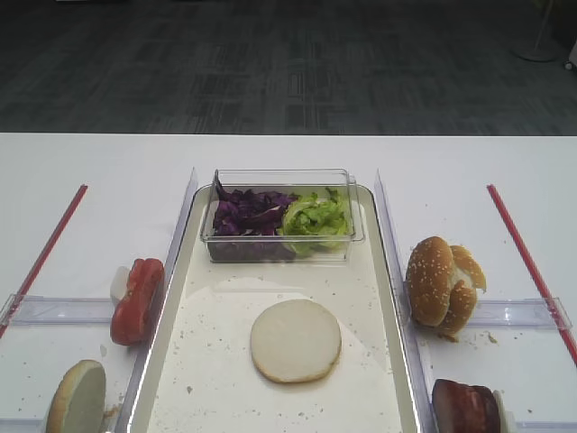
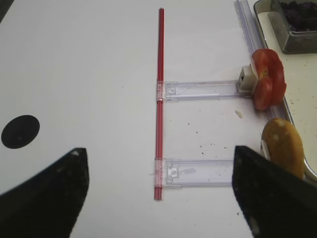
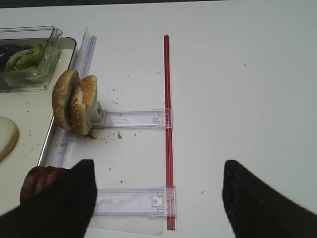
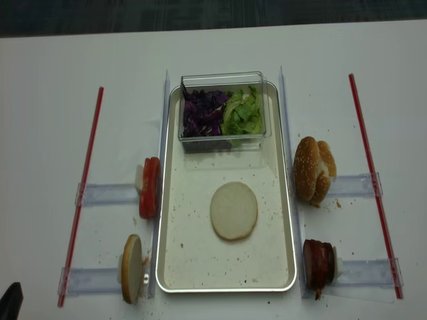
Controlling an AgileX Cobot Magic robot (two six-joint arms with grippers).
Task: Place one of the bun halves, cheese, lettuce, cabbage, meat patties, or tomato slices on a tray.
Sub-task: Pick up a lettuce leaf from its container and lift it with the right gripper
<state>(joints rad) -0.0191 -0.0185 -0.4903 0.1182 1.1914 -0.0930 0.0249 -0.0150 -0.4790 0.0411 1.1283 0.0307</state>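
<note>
A pale bun half [image 4: 233, 211] lies cut face up on the floor of the tray [image 4: 160, 200]. Seeded bun halves [image 3: 74, 101] stand on edge right of the tray, with meat patties [image 3: 37, 181] nearer. On the left stand the tomato slices [image 2: 267, 79] and another bun half [image 2: 282, 146]. Cabbage [image 4: 203, 113] and lettuce [image 4: 243, 115] fill a tub at the tray's far end. Cheese is out of view. My right gripper [image 3: 158, 166] hangs open over bare table beside the patties. My left gripper [image 2: 159, 151] is open too, with nothing between its fingers.
The clear plastic tub [image 1: 356, 216] sits inside the tray's far end. Red strips [image 4: 83, 193] [image 4: 373, 180] run along both sides, joined to clear plastic holders [image 3: 133, 119] [image 2: 198, 90]. A black round mark [image 2: 20, 131] shows on the table at the left.
</note>
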